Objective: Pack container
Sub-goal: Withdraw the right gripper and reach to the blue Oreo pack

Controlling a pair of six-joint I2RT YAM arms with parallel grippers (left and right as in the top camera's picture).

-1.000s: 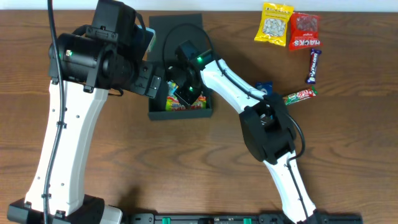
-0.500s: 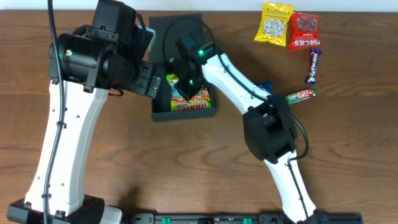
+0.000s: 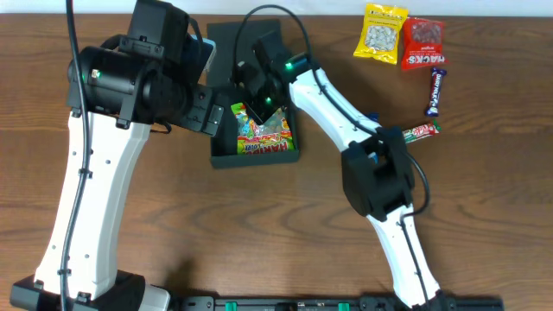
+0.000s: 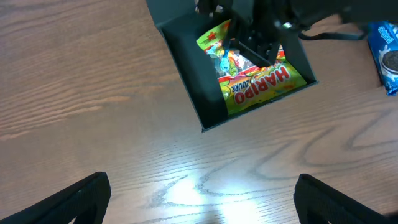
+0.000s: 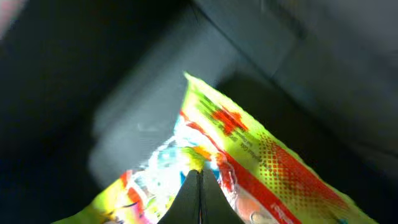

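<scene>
light: overhead view bright, even | glare: table [image 4: 200, 186] sheen, left wrist | blur: right wrist, dim

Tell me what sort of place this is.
Probably a robotics lab or test bench: a left arm and a right arm stand at a wooden table, a dark container holds a Haribo bag, and snack packets are laid out nearby.

Brown wood-grain table [image 3: 484, 216]. Dark teal-black shallow cardboard container [image 3: 251, 159] at centre rear, flap lid open toward far edge. Far right corner: yellow snack packet [image 3: 383, 33] touching red snack packet [image 3: 422, 43]. Just below them, dark blue candy bar [image 3: 437, 92]; nearer, green-and-red candy bar [image 3: 421, 132]. Blue biscuit packet [image 4: 387, 56] right of container, partly hidden.
</scene>
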